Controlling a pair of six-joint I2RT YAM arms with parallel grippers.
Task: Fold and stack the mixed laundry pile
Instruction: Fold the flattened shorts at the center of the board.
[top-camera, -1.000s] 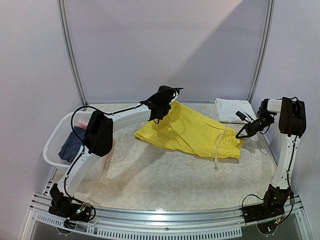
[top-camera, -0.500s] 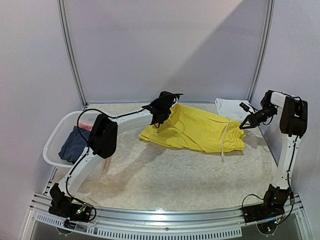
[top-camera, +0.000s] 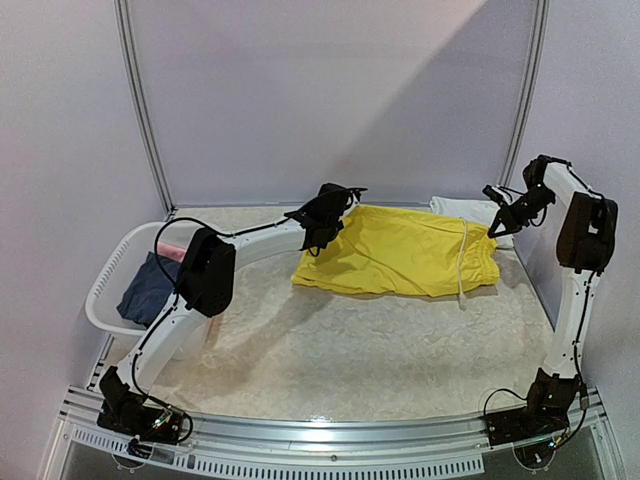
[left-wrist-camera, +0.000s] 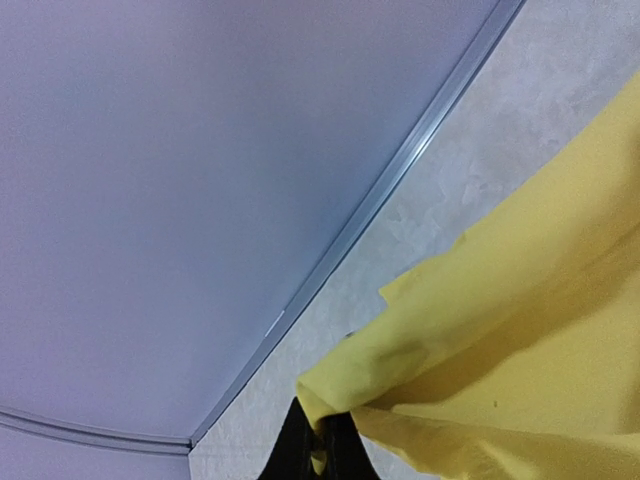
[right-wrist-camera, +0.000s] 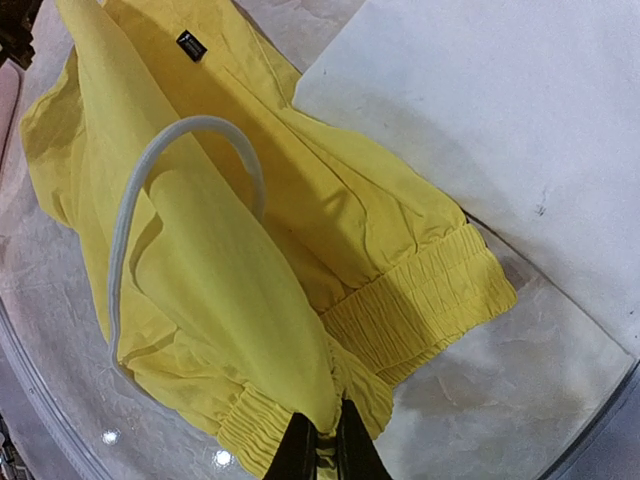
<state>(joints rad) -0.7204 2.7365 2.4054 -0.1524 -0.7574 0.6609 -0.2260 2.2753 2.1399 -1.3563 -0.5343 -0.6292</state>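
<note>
Now the yellow shorts (top-camera: 400, 252) are spread wide across the far part of the bench (top-camera: 350, 350), held at 2 ends. The left pincer (left-wrist-camera: 318, 450) is clamped on a bunched corner of the leg end. The right pincer (right-wrist-camera: 325, 445) is closed on the elastic waistband at the other end. A pale drawstring (right-wrist-camera: 130, 200) loops loosely over the yellow cloth near the waistband, and a small black label (right-wrist-camera: 191, 45) shows further along. The white T-shirt (top-camera: 465, 208) lies folded at the far right corner of the bench, just beside the waistband. At the left edge, the white basket (top-camera: 105, 290) holds the navy piece (top-camera: 148, 290) and the pink piece (top-camera: 170, 249).
</note>
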